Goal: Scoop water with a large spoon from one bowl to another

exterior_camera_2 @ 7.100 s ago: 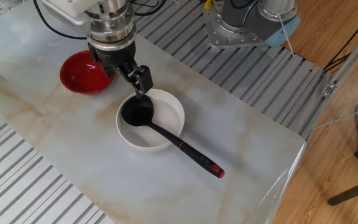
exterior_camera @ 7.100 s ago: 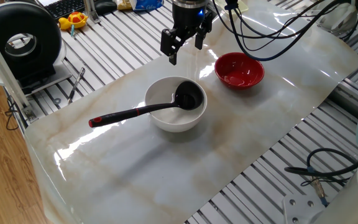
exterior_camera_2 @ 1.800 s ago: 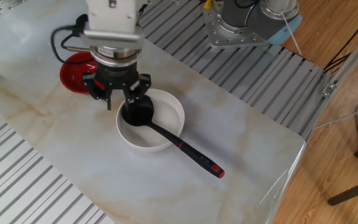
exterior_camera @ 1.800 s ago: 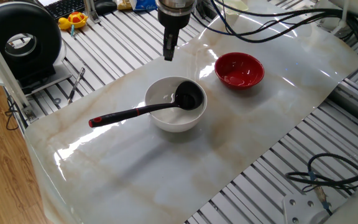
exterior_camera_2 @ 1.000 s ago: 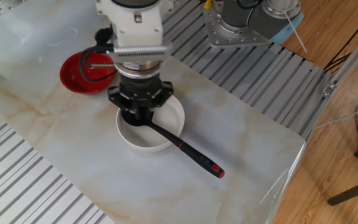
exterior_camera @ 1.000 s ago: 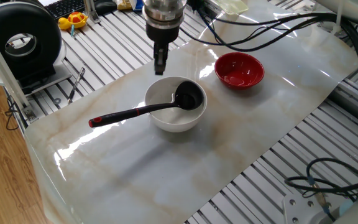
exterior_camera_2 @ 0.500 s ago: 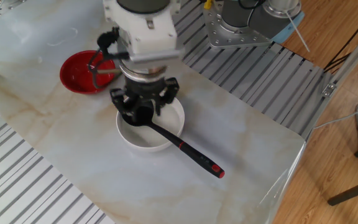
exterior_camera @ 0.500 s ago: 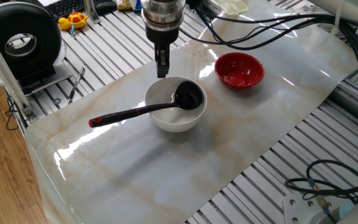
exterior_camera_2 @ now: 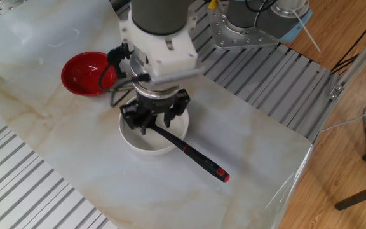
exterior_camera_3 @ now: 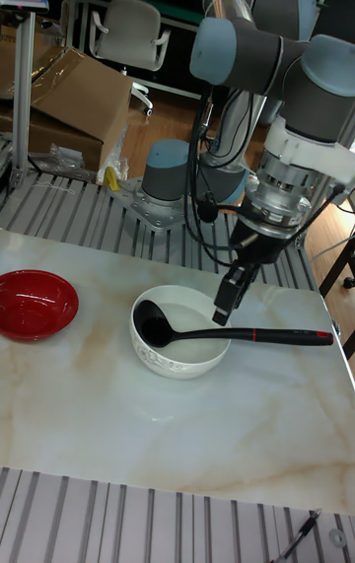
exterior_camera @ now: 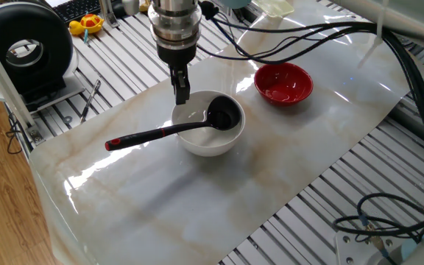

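The large spoon lies in the white bowl (exterior_camera: 209, 144), its black scoop (exterior_camera: 224, 115) down inside and its handle (exterior_camera: 147, 135) resting over the rim, red tip out over the table. My gripper (exterior_camera: 181, 91) hangs open just above the handle where it crosses the bowl's rim, holding nothing. In the other fixed view its fingers (exterior_camera_2: 141, 121) stand to either side of the handle (exterior_camera_2: 192, 154) above the bowl (exterior_camera_2: 135, 142). The red bowl (exterior_camera: 283, 83) sits apart, beyond the white one. The water is too faint to make out. In the tall fixed view, the gripper (exterior_camera_3: 228, 307) hovers over the handle (exterior_camera_3: 281, 334).
The bowls stand on a marble-patterned sheet (exterior_camera: 219, 206) over a slatted metal table. A black round device (exterior_camera: 24, 46), a yellow toy (exterior_camera: 87, 25) and a thin tool (exterior_camera: 90, 100) lie off the sheet at the left. The robot base (exterior_camera_2: 250, 25) and cables (exterior_camera: 308, 37) are behind.
My gripper has swung across above the white bowl, turned about its wrist and come down towards the spoon's handle. Spoon and bowls have not moved.
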Robot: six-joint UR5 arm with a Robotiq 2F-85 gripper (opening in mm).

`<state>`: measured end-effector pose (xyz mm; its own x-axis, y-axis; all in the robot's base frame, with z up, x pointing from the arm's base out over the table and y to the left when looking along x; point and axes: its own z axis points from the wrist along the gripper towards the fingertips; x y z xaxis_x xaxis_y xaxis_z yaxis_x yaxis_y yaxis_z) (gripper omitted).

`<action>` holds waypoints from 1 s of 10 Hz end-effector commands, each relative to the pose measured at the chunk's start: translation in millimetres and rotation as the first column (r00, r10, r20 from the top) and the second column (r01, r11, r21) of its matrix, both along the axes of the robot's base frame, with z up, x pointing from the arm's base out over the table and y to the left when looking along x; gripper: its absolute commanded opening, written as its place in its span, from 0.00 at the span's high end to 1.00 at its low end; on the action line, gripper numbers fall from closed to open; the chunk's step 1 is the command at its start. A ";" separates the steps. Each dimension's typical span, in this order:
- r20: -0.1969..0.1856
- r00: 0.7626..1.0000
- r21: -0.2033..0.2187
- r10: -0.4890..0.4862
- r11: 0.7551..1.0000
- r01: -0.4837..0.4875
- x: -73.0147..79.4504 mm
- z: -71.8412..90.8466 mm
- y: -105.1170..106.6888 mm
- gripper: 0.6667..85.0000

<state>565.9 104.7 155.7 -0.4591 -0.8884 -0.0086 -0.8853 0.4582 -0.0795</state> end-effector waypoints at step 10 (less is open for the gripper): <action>0.001 0.993 0.077 0.115 0.990 -0.115 1.2 -18.5 69.1 0.34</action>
